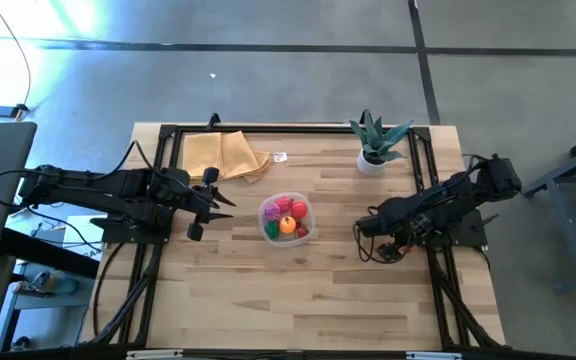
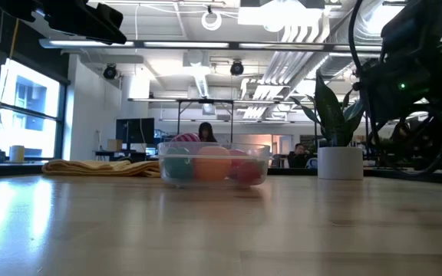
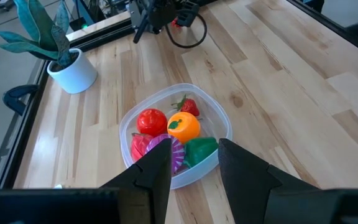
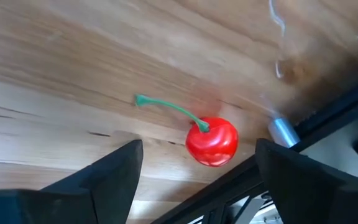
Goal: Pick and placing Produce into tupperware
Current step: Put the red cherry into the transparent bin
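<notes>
Over by table's right edge, right gripper (image 4: pixel 194 180) w/ fingers spread above cherry (image 4: pixel 212 141); left gripper (image 1: pixel 211 200) partly open near tupperware (image 1: pixel 286 219).

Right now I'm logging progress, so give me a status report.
Left gripper partly open, empty, by the tupperware. Right gripper open over a red cherry at the table's right edge. Six pieces already in. Nothing blocking.

Clear tupperware (image 3: pixel 219 121); red cherry (image 4: pixel 212 142), green stem; tan cloth (image 1: pixel 225 155); white pot (image 1: pixel 371 162)

Glossy plastic cherry (image 4: pixel 212 141) on smooth, slightly shiny wooden table (image 4: pixel 73 68).
</notes>
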Controlling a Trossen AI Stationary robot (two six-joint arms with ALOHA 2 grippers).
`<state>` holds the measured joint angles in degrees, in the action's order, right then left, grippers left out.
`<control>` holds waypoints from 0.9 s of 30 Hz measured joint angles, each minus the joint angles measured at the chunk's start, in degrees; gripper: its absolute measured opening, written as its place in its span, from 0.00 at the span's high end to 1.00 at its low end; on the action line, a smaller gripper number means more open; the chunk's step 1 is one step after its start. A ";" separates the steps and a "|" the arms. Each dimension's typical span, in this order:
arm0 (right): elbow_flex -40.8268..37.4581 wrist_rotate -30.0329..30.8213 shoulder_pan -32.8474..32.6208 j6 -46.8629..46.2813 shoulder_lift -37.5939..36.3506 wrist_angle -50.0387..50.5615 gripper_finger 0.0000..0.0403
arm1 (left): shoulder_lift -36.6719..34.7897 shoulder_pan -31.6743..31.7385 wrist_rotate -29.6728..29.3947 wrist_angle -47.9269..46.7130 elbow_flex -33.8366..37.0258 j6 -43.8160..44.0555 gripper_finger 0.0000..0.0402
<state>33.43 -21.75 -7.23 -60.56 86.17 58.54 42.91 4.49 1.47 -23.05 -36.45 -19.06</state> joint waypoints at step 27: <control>0.02 0.25 0.12 -0.47 0.00 -1.88 0.36 | 0.00 -0.01 -0.01 0.00 0.01 0.00 0.70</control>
<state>33.45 -21.50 -7.11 -61.04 86.17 56.67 42.91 4.48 1.46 -23.05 -36.44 -19.06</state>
